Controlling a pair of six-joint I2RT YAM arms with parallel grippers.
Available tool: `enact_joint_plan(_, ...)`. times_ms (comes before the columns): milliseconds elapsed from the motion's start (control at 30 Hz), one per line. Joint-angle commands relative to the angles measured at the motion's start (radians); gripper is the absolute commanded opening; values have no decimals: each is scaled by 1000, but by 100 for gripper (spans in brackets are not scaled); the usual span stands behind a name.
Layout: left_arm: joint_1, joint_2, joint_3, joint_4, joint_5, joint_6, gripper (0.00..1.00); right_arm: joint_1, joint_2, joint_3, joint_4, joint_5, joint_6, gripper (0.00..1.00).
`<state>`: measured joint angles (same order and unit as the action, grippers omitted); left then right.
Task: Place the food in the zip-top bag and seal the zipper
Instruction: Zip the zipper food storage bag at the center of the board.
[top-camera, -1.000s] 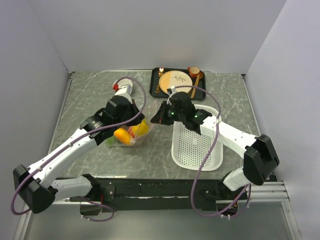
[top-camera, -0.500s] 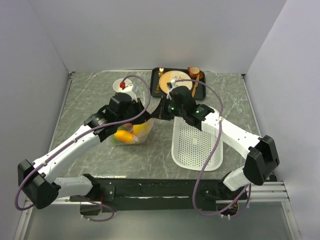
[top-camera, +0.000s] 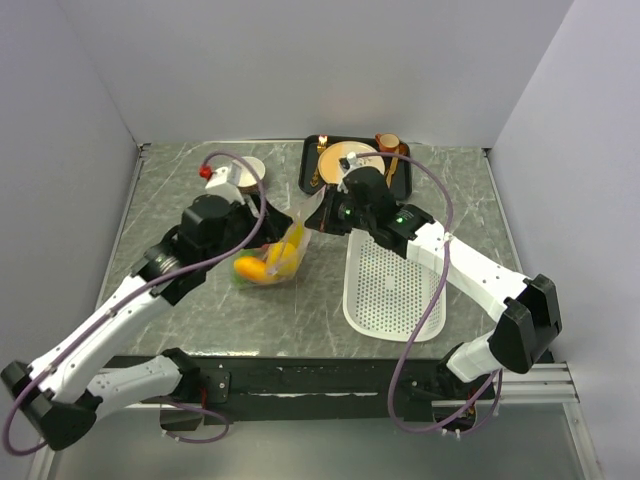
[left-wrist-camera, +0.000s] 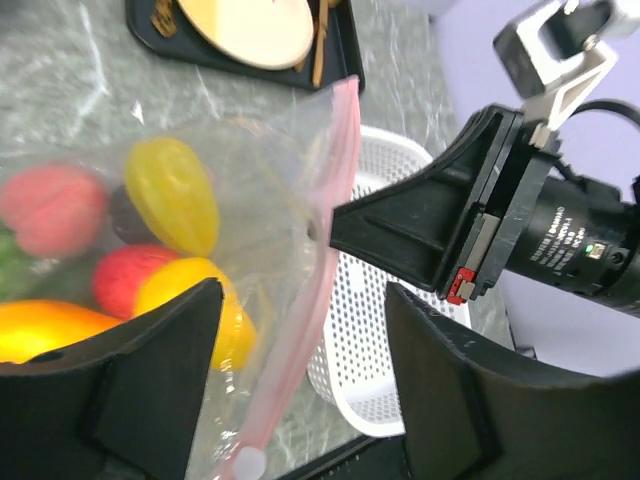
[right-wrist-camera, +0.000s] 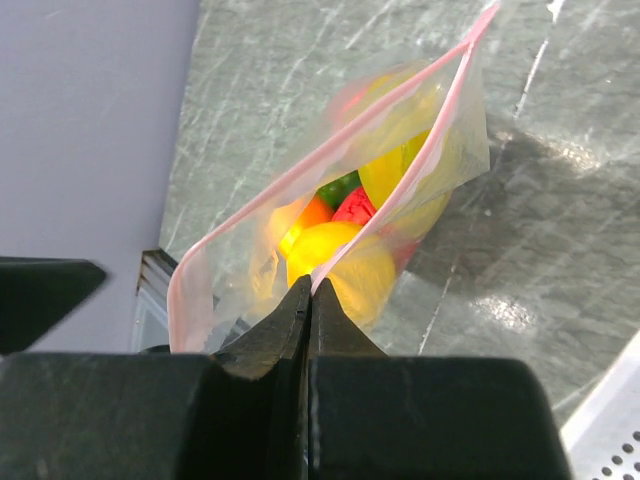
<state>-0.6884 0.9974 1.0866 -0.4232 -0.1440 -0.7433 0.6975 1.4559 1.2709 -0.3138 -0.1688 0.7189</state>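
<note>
Nearest us, the left pincer (left-wrist-camera: 303, 295) stands released, its fingers spread beside the zip-top bag (top-camera: 272, 255). The bag rests on the tabletop (top-camera: 180, 190) between both arms, with the food (left-wrist-camera: 170, 195) inside. The right pincer (right-wrist-camera: 308, 292) is clenched on the zipper (left-wrist-camera: 343, 140), and the bag's mouth is partly agape. Rightward lies a white basket (top-camera: 395, 285); farthest, a dark tray (top-camera: 309, 170).
</note>
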Motion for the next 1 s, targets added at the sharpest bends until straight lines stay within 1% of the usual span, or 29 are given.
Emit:
enact_joint_plan(0,3,-61,-57,-3,-92,12,80,-7,3,50,9,41,-10,0)
enact_joint_plan(33,3,-75,-76,1,-97,12,84,-7,12,56,7,41,-12,0)
enact_joint_plan(67,3,-91,-126,12,-104,10,90,-12,15,59,4,43,-12,0)
enact_joint_plan(100,3,-123,-157,24,-112,9,99,-16,21,62,-2,38,-12,0)
enact_joint_plan(133,3,-140,-187,41,-115,9,99,-21,27,67,-4,38,-15,0)
enact_joint_plan(167,4,-160,-255,82,-112,18,99,-26,32,73,-10,37,-21,0)
enact_joint_plan(267,3,-261,-361,156,-98,35,99,-53,52,93,-36,29,-35,0)
enact_joint_plan(400,3,-338,-422,152,-144,-20,99,-92,76,120,-76,9,-53,0)
enact_joint_plan(467,4,-338,-419,101,-144,-118,99,-98,77,120,-79,14,-64,1)
enact_joint_plan(500,3,-335,-424,69,-111,-149,99,-98,74,114,-77,14,-64,1)
enact_joint_plan(533,3,-330,-432,60,-100,-227,99,-101,69,108,-73,14,-65,1)
enact_joint_plan(567,3,-335,-456,55,-88,-270,99,-99,69,102,-65,12,-65,1)
enact_joint_plan(633,3,-361,-535,151,-19,-353,99,-99,61,84,-58,12,-59,1)
enact_joint_plan(667,4,-397,-565,193,-3,-387,99,-99,60,78,-47,12,-58,1)
enact_joint_plan(700,3,-419,-594,269,15,-448,99,-99,55,61,-41,9,-55,1)
enact_joint_plan(733,4,-449,-643,306,36,-477,99,-99,51,53,-31,8,-49,1)
enact_joint_plan(800,3,-468,-681,369,56,-560,98,-99,43,36,-15,6,-44,1)
enact_joint_plan(867,4,-487,-728,402,70,-606,98,-99,40,25,1,3,-39,1)
enact_joint_plan(933,4,-499,-775,505,81,-645,97,-99,32,10,10,3,-33,1)
enact_joint_plan(967,3,-500,-786,532,80,-660,97,-99,28,5,16,2,-33,1)
